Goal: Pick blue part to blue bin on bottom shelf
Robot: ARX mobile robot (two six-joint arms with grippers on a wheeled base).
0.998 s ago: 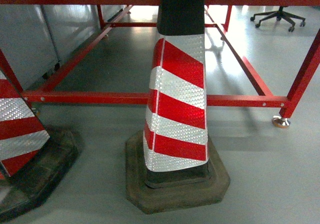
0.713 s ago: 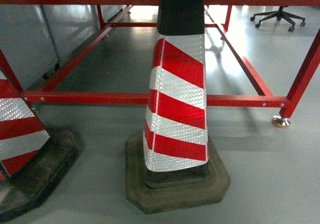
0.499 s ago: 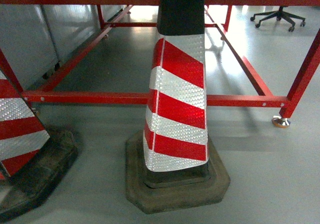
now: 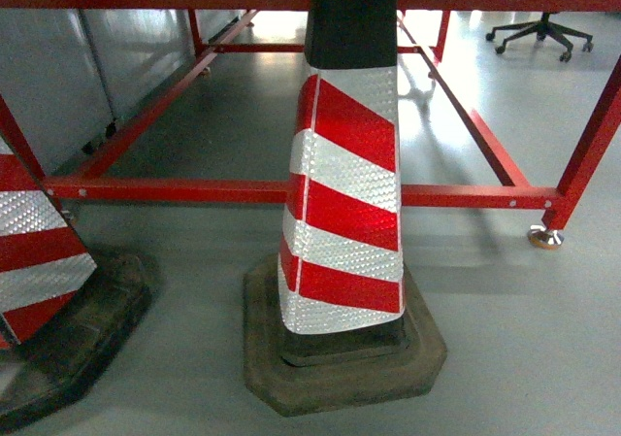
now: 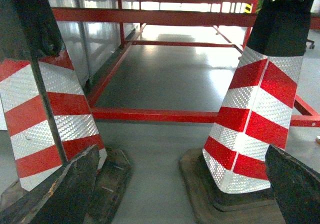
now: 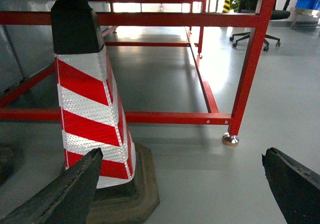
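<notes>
The blue part and the bottom shelf are both out of view, but a blue bin shows at the top right of the right wrist view. My left gripper [image 5: 181, 151] is open, its dark fingers [image 5: 65, 189] spread wide over grey floor between two traffic cones. The right gripper [image 6: 182, 153] is open as well, and its fingers [image 6: 292, 184] have bare floor and part of a cone and its base in view between them. Neither gripper holds anything. The head view shows no gripper.
A red-and-white striped cone [image 4: 344, 193] on a dark rubber base [image 4: 340, 358] stands close in front. A second cone [image 4: 34, 251] is at the left edge. A red steel frame [image 4: 243, 191] crosses low behind them, with its foot [image 4: 544, 237] at the right. An office chair [image 4: 540, 30] stands far right.
</notes>
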